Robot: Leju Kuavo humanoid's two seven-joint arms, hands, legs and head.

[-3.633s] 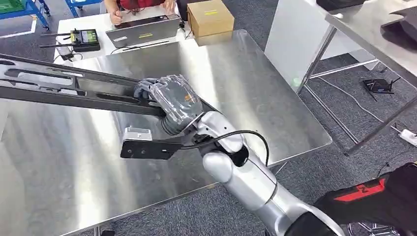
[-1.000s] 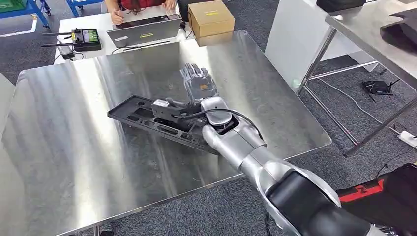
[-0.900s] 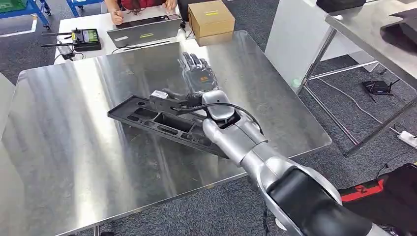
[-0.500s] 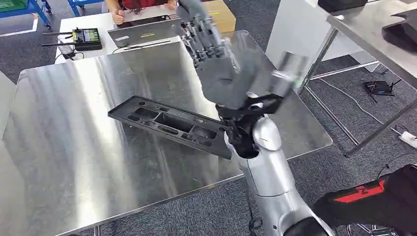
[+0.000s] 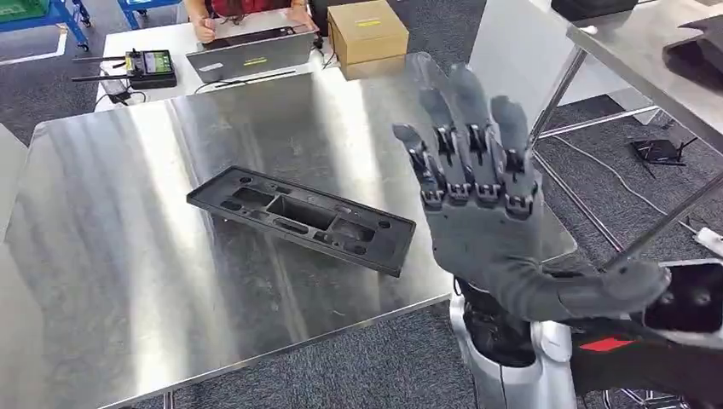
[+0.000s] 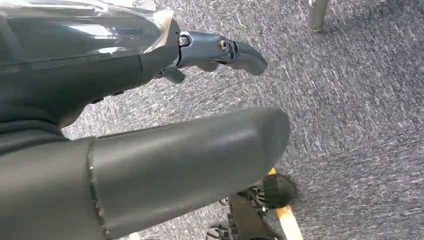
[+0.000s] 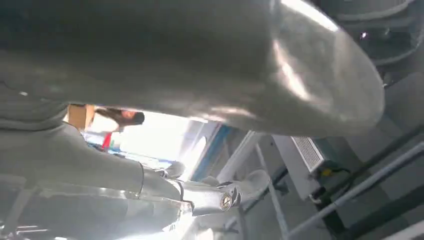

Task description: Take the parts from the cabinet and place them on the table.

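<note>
A long black plastic part [image 5: 302, 218] with moulded recesses lies flat on the steel table [image 5: 128, 170], slanting from middle left toward the front right edge. My right hand [image 5: 486, 213] is raised high in front of the head camera, to the right of the part, with its fingers spread and nothing in it. In the right wrist view the thick thumb [image 7: 225, 65] and darker fingers [image 7: 220, 197] stand apart with nothing between them. My left hand [image 6: 150, 115] hangs over grey carpet, thumb and fingers apart and holding nothing.
A cardboard box [image 5: 365, 31] sits on a white desk beyond the table's far edge. Beside it a person works at a laptop [image 5: 247, 53] on the same desk, beside a controller [image 5: 145, 66]. A second steel table [image 5: 648, 60] stands to the right, with cables on the carpet.
My right hand carried the black part over the table, laid it flat, let go and rose up toward the camera, swinging right. The part now lies still on the table.
</note>
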